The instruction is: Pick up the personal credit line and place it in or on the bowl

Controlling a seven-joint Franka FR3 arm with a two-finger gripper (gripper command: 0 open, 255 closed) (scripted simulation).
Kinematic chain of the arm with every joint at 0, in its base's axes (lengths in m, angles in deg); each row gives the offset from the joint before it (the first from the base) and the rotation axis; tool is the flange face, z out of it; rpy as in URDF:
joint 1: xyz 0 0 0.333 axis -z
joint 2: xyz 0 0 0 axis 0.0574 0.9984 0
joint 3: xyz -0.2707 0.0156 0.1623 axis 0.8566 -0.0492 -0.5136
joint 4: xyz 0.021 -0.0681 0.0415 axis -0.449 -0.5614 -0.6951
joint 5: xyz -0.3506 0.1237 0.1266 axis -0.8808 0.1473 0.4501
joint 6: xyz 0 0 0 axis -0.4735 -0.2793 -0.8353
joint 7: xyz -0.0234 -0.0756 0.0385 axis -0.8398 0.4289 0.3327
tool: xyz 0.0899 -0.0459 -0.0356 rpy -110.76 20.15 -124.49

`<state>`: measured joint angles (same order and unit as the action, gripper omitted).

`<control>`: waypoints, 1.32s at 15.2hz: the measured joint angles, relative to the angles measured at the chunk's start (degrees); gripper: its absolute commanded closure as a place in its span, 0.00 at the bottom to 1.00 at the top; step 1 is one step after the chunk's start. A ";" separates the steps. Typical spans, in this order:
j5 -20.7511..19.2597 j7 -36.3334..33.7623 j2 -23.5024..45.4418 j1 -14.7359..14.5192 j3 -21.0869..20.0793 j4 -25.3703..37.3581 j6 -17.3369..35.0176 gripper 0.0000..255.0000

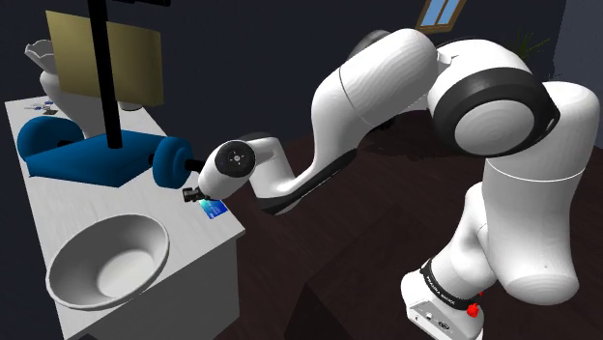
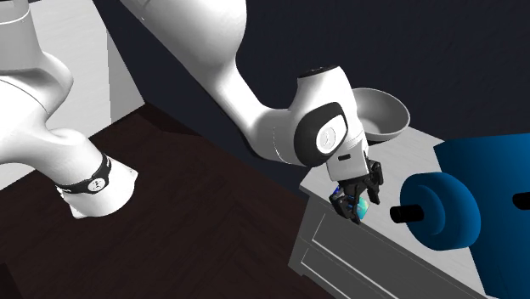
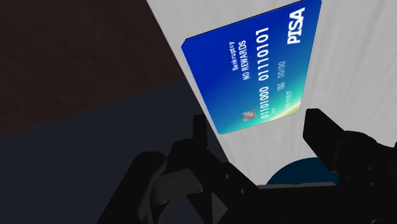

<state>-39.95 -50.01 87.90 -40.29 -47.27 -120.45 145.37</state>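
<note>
Card: the blue credit card [image 3: 254,70] lies flat on the white surface [image 1: 198,240], close along the edge that faces the arm. Its print reads "NO REWARDS" and "PISA".
Card and neighbours: in the shoulder view the card [image 1: 215,208] sits just below the round end of a blue dumbbell-shaped object [image 1: 97,155] and well apart from the bowl.
Bowl: a pale grey bowl [image 1: 145,232] stands upright on the same surface, towards the shoulder view's lower left. In the second exterior view the bowl [image 2: 392,119] shows behind the arm's wrist.
Jaws: apart, hanging just over the card with nothing between them gripped. In the wrist view the two black fingers [image 3: 324,137] stand wide of each other, with the card's near end showing in the gap.
Contact: I cannot tell whether a fingertip touches the card. The card rests on the surface, not lifted.
Arm: the white arm [image 1: 387,87] reaches from its stand [image 1: 440,309] down to the surface edge, its wrist bent over the card [image 2: 361,209].
Blue object: in the second exterior view the blue object [image 2: 463,204] is just beside the jaws, on that view's right.
Background: a black post [image 1: 104,68] and a tan board [image 1: 135,58] stand behind the blue object.
Floor: dark wood floor [image 1: 348,270] lies below the surface.
</note>
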 measured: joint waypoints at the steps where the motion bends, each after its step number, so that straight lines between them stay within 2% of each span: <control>1: 0.03 0.03 -0.03 0.01 -0.01 -0.01 -0.05 1.00; 7: 1.09 1.40 -1.11 0.59 -0.54 -0.65 -0.85 1.00; 20: 9.55 11.36 -8.57 3.58 -5.24 -1.80 -6.27 1.00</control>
<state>-30.40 -38.65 79.32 -36.71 -52.51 -122.26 139.11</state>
